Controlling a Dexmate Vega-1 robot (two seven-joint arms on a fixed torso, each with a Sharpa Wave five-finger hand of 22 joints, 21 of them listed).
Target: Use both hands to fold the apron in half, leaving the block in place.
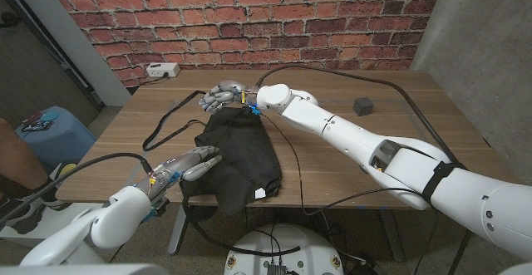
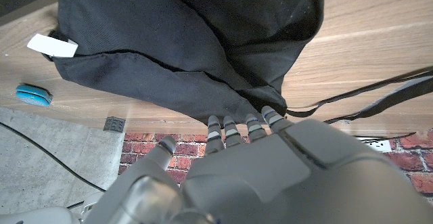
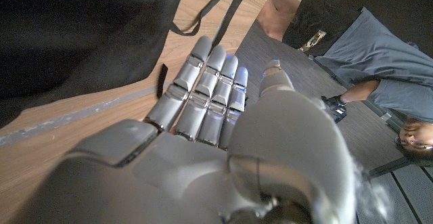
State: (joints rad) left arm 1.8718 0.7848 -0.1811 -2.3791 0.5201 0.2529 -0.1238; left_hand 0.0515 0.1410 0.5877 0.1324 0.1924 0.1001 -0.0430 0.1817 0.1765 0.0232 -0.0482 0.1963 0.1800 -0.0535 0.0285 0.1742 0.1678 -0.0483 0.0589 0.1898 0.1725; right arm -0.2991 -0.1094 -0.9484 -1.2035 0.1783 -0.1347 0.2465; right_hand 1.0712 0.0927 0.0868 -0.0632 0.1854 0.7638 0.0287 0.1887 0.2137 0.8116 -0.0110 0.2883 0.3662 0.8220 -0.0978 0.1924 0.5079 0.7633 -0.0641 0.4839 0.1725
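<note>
Left hand (image 1: 193, 164) sits at the near-left edge of the apron (image 1: 233, 154), fingers extended and held close together, tips touching or just short of the black cloth; the left wrist view shows fingertips (image 2: 245, 121) at the cloth's rim with nothing visibly pinched. Right hand (image 1: 221, 95) hovers at the far edge of the apron, fingers loosely curled and side by side; the right wrist view shows them (image 3: 203, 82) straight over bare wood beside the cloth, holding nothing. Apron lies bunched, mid-table toward the near edge, part of it draped over the near table edge (image 1: 349, 193), white tag (image 1: 261, 193) at the near right. Straps (image 1: 170, 119) trail off far-left across the wood. Block (image 1: 362, 105) stands well apart, far right. Judgement: this looks like the approach-to-grasp step, apron already partly folded. Next move calls for each hand to pinch an edge or corner before lifting. Room: open wood on the left and right of the cloth; a cable (image 1: 291, 154) crosses just right of it and could snag; the overhang may drag.
</note>
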